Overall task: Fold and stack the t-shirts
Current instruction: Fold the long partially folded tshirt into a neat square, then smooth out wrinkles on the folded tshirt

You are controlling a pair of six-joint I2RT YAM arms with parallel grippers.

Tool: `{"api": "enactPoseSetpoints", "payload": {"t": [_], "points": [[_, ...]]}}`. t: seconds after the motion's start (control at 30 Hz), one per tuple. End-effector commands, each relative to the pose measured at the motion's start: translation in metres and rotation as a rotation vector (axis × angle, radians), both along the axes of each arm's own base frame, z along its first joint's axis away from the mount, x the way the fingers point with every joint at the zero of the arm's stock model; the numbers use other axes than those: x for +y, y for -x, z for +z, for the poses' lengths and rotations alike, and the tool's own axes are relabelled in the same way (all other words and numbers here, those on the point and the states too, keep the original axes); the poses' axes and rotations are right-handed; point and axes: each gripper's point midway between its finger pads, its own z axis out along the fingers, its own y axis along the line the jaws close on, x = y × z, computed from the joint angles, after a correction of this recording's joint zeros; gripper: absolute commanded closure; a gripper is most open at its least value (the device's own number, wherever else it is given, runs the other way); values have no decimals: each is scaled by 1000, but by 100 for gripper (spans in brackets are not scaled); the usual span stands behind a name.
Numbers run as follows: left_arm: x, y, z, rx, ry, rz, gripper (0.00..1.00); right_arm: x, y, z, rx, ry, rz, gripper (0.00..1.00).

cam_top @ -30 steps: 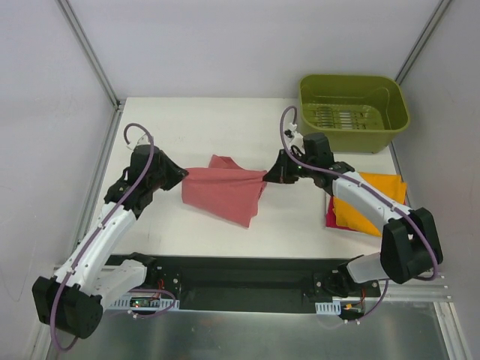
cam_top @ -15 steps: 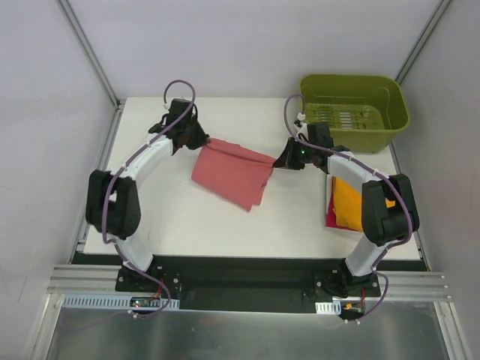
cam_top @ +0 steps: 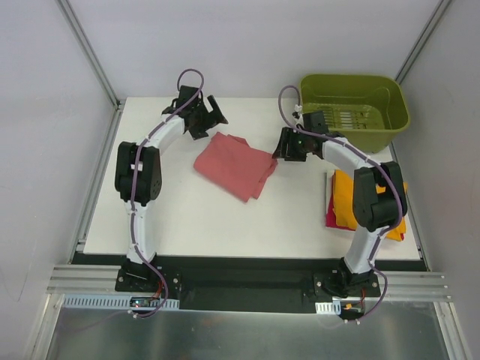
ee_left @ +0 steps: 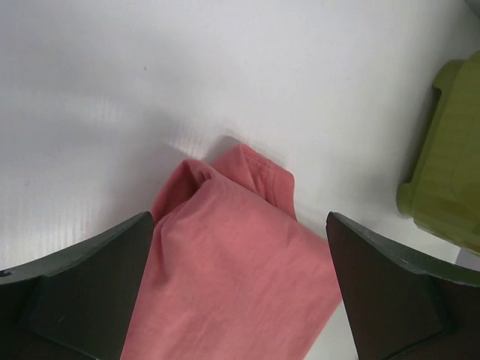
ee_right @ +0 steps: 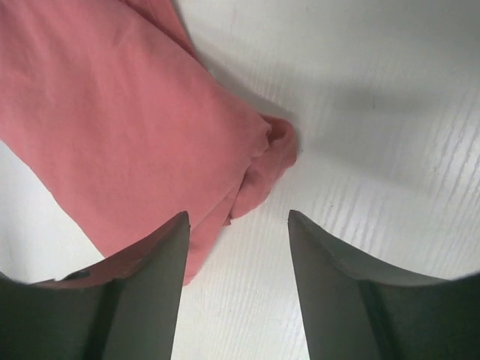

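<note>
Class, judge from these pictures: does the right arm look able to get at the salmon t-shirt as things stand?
Probably yes: the right gripper hangs at the salmon t-shirt's right edge, jaws open, nothing in between; the green tub lies behind.

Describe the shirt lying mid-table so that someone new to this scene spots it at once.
Start at the white table with the green tub at its far right corner. Left of the tub, mid-table, lies the salmon-red t-shirt, loosely folded. Its dusty red colour and lone position set it apart from the orange t-shirt and magenta t-shirt, stacked at the right edge.
</note>
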Motion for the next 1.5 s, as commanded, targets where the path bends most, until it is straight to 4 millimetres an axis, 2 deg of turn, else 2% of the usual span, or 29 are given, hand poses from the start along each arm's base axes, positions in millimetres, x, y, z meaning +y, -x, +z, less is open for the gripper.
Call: {"api": "enactPoseSetpoints", "payload": {"t": [0.0, 0.03, 0.07, 0.1, 0.13, 0.17, 0.2, 0.23, 0.27, 0.37, 0.43, 0.5, 0.63, 0.73, 0.8, 0.83, 0.87, 0.9, 0.93, 1.0, 1.03, 1.07, 1.13, 1.17, 1.2, 1.27, 1.33, 1.37, 1.47], "points": [[-11, 26, 57, -86, 62, -89, 1, 16, 28, 42, -94, 51, 93, 38], [-10, 34, 55, -76, 62, -88, 1, 19, 34, 43, -97, 61, 106, 34], [-9, 43, 70, -99, 69, -92, 1, 28, 43, 41, -97, 67, 131, 32], [-7, 55, 57, -71, 62, -94, 1, 33, 46, 46, -107, 52, 132, 27], [-9, 63, 57, -67, 68, -96, 1, 38, 49, 46, -102, 42, 135, 2], [-10, 71, 64, -79, 82, -110, 1, 46, 53, 46, -100, 27, 147, 0], [-11, 84, 50, -43, 86, -117, 1, 54, 53, 47, -97, 0, 144, 0], [-13, 87, 50, -54, 97, -123, 1, 60, 53, 47, -95, -13, 145, 1], [-13, 96, 39, -31, 97, -127, 0, 69, 55, 46, -93, -29, 155, 0], [-20, 100, 20, 6, 134, -160, 1, 85, 49, 36, -60, -61, 142, 0], [-30, 101, 9, 54, 178, -192, 1, 91, 47, 21, -14, -76, 135, 0], [-35, 102, -14, 120, 199, -204, 1, 94, 47, 11, 5, -82, 141, 0], [-34, 119, -46, 191, 169, -189, 0, 90, 50, -12, 35, -46, 156, 1], [-31, 145, -62, 236, 142, -199, 1, 86, 62, -32, 84, -33, 167, 0], [-30, 177, -74, 288, 132, -218, 1, 85, 68, -30, 74, -38, 169, 0], [-26, 203, -81, 329, 134, -224, 1, 80, 79, -38, 93, -20, 171, 0], [-26, 217, -84, 344, 128, -231, 1, 77, 85, -30, 70, -20, 181, 1], [-33, 238, -85, 364, 123, -254, 1, 74, 93, -30, 70, -11, 187, 0], [-29, 268, -85, 382, 116, -268, 1, 73, 102, -30, 70, -6, 199, 0], [-33, 302, -82, 399, 112, -287, 1, 62, 128, -27, 65, 14, 229, 1], [-36, 332, -76, 394, 118, -325, 0, 60, 138, -24, 57, 28, 244, 0], [-37, 343, -72, 378, 117, -330, 1, 52, 156, -20, 53, 40, 256, 0], [-38, 364, -58, 324, 129, -345, 1, 46, 171, -12, 12, 68, 276, 0], [-36, 365, -53, 295, 126, -337, 1, 43, 176, 6, -41, 59, 273, 0], [-30, 362, -52, 263, 108, -310, 1, 39, 184, 6, -48, 65, 271, 0], [-23, 359, -40, 215, 94, -286, 1, 29, 182, 20, -114, 74, 221, 0], [-19, 349, -25, 150, 67, -261, 1, 19, 179, 21, -131, 108, 175, 0], [-13, 349, -24, 156, 40, -242, 1, 17, 180, 22, -132, 114, 178, 0], [-4, 336, -10, 99, -11, -215, 1, 33, 183, 31, -141, 39, 235, 0]]}}
